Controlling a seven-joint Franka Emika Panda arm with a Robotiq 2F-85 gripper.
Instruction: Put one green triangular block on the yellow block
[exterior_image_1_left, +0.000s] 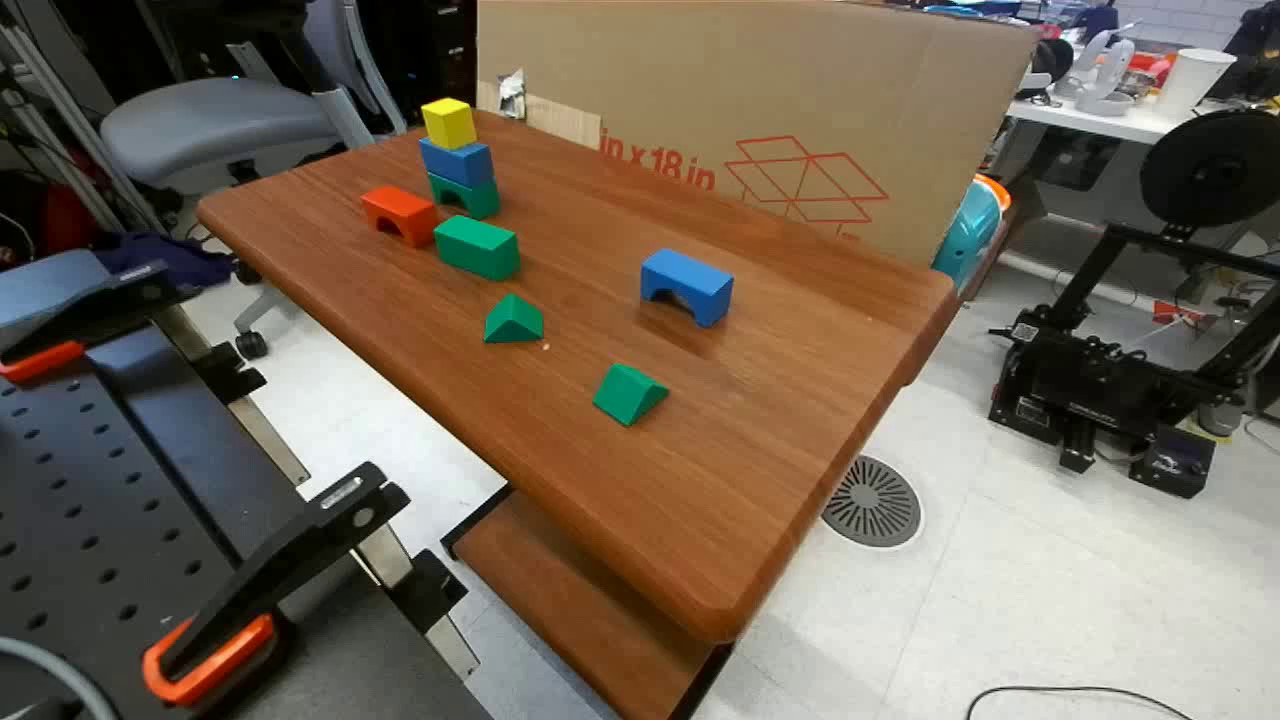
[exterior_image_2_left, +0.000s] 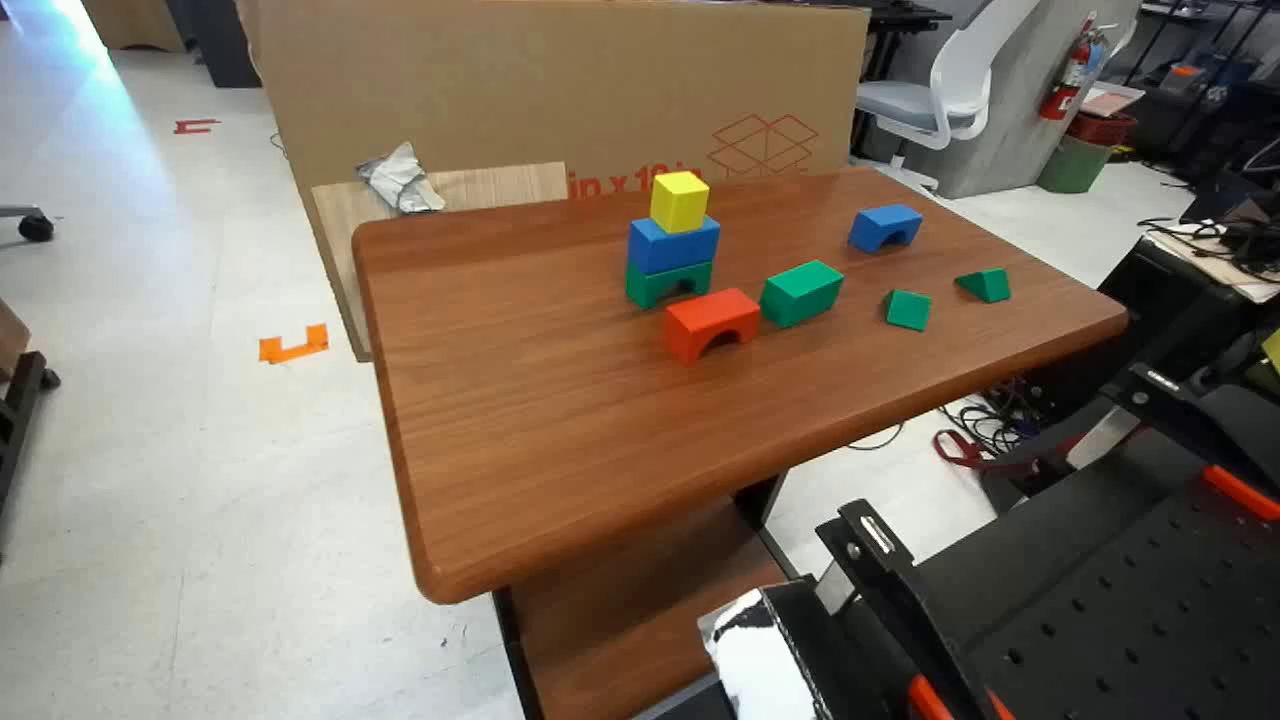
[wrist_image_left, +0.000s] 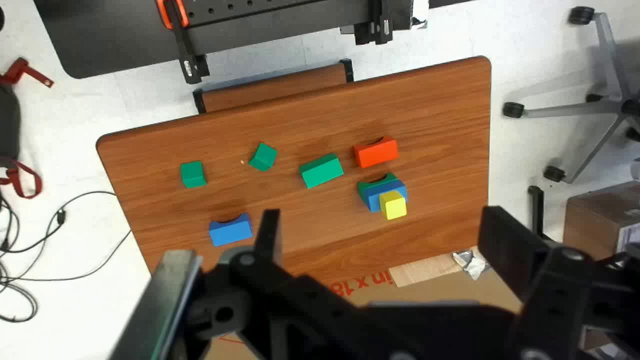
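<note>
In the wrist view the gripper reaches in from the bottom edge, its two dark fingers spread wide apart above a wooden table. In an exterior view, the yellow block sits at the far left, on top of a blue block, which rests on a green arch block. A red-orange arch block stands left of these and a little nearer; just to its right is a wide green block. Nearer and farther right, a green triangular block lies on the table, with a second green triangular block to its right and nearer still, the two apart. A blue arch block stands beyond them, to the right.

Along the table's far edge, a cardboard panel carries red print reading "in x 18 in" beside a red line drawing of box shapes. The wrist view shows that print upside down. On the near left, a black clamp with an orange handle bears a label too small to read.
</note>
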